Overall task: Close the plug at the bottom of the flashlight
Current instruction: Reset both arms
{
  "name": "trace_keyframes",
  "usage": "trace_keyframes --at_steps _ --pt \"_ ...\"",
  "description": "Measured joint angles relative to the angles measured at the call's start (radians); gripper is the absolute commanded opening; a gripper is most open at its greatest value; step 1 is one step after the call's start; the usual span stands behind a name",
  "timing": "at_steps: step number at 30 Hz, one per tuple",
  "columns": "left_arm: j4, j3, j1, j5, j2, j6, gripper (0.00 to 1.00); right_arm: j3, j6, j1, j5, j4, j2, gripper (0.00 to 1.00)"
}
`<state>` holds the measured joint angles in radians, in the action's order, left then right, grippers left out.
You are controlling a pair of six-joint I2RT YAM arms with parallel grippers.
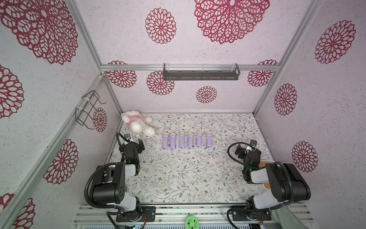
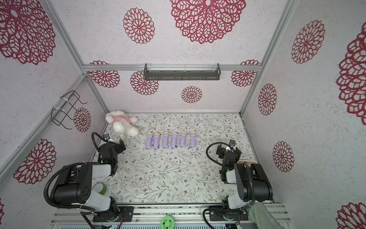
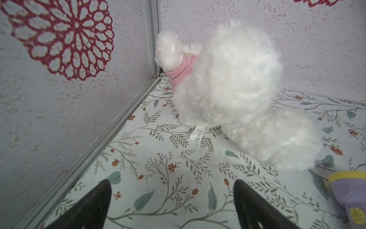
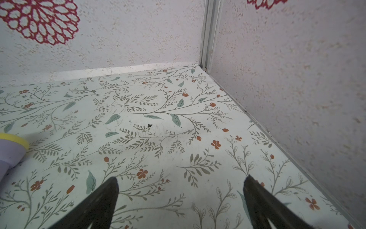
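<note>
Lilac plastic capped in yellow: six stubby, round-bodied flashlights lie side by side in a neat row toward the back of the table, which is covered in a smooth sheet printed with leaves and flowers. Their yellow heads point away from me. The bottom plugs are too small to make out. My left pincer and my right pincer flank the row, clear of it, both spread wide and holding nothing. A fluffy white plush toy in a pink top sprawls in the back left corner.
</note>
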<state>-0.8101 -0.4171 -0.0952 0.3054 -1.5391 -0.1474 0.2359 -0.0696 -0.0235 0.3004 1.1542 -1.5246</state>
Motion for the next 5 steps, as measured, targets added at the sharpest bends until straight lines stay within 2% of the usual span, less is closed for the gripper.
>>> trace_keyframes --at_steps 5 --pt "0.002 -0.006 -0.002 -0.002 -0.001 -0.003 0.97 0.0 0.0 0.0 0.0 0.0 0.0 0.99"
